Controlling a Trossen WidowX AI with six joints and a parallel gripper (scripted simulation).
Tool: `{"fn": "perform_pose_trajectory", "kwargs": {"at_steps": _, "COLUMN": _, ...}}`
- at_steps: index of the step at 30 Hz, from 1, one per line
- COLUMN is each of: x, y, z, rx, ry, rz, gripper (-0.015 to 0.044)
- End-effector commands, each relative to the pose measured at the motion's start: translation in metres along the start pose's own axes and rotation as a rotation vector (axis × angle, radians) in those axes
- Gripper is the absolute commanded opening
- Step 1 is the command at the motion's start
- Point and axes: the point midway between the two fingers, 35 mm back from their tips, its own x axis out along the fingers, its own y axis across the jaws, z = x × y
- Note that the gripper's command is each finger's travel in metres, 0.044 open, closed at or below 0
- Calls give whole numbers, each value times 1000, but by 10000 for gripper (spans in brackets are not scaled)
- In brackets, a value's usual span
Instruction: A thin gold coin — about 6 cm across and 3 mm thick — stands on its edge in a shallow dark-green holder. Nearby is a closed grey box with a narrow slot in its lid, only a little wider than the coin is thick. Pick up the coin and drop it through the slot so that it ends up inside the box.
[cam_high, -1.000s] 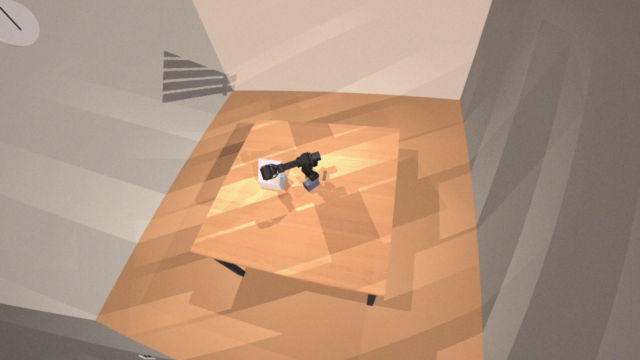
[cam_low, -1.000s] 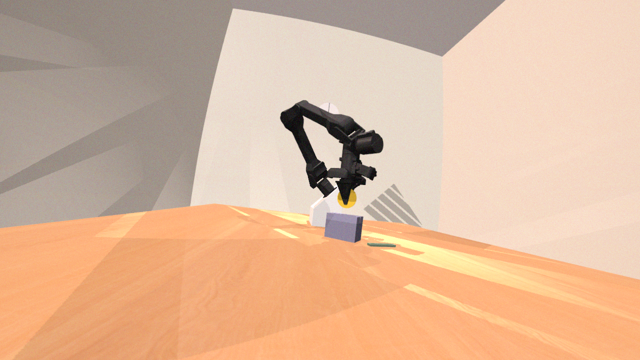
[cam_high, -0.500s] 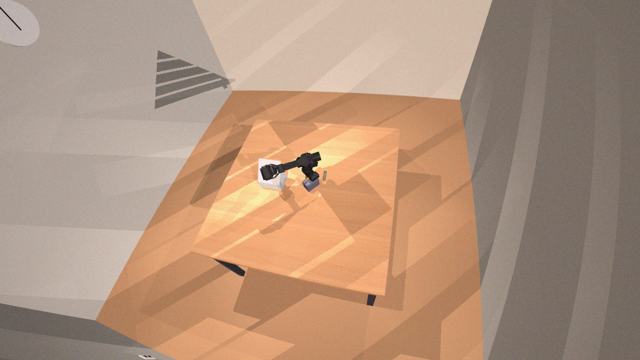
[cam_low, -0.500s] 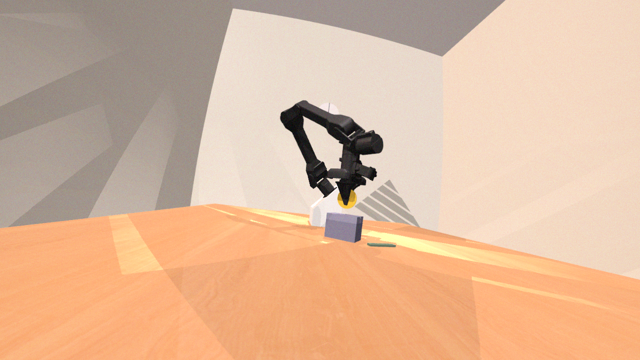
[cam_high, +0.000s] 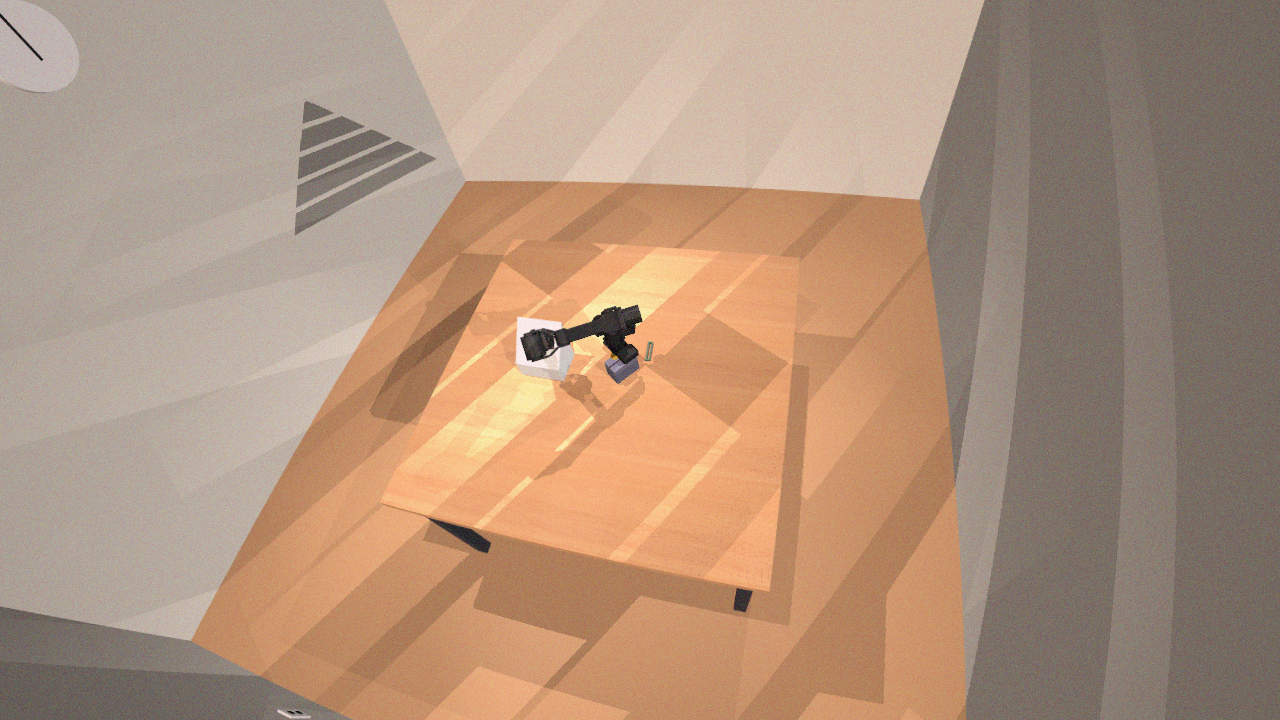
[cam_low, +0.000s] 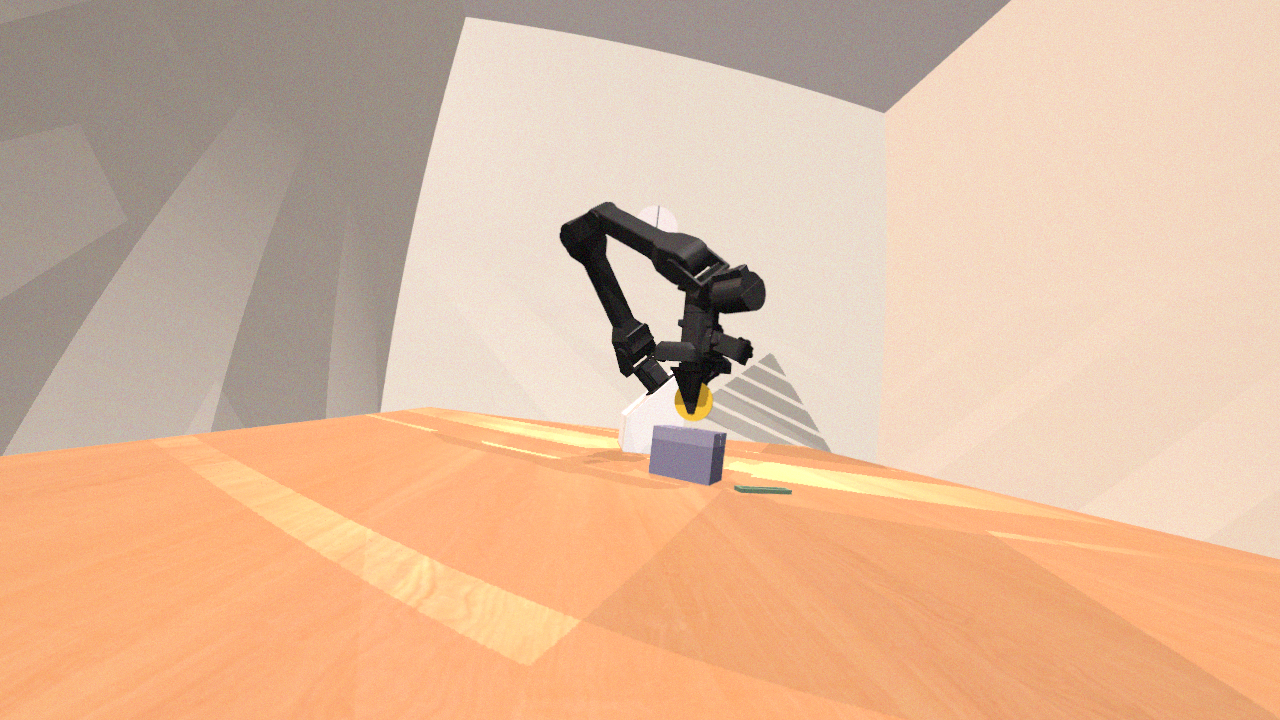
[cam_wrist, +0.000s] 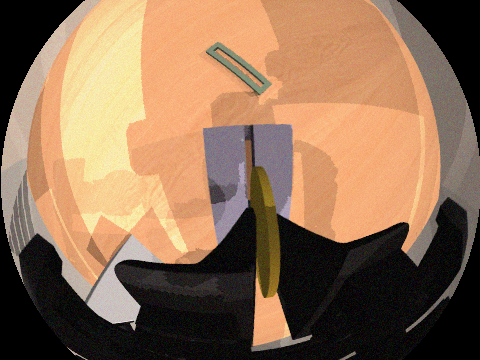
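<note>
My gripper is shut on the gold coin, which stands on edge between the fingertips. In the exterior view, coin and fingers hang a little above the grey box, with a gap between. In the wrist view the slot runs up the middle of the lid; the coin shows just right of its line and slightly angled to it. The fingers hide the slot's near part. The green holder lies empty on the table beyond the box.
The white block stands under or beside the arm base. The wooden table carries everything. Bands of light and shadow cross the table and box.
</note>
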Motion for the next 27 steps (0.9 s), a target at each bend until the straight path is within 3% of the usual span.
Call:
{"fn": "perform_pose_trajectory", "kwargs": {"at_steps": 1, "x": 3, "y": 1, "z": -1, "rx": -6, "ry": 5, "rz": -2, "gripper": 0}}
{"fn": "perform_pose_trajectory", "kwargs": {"at_steps": 25, "x": 13, "y": 1, "z": -1, "rx": -8, "ry": 6, "rz": -2, "gripper": 0}}
{"fn": "perform_pose_trajectory", "kwargs": {"at_steps": 27, "x": 10, "y": 0, "z": 0, "rx": 1, "ry": 0, "rz": -1, "gripper": 53}}
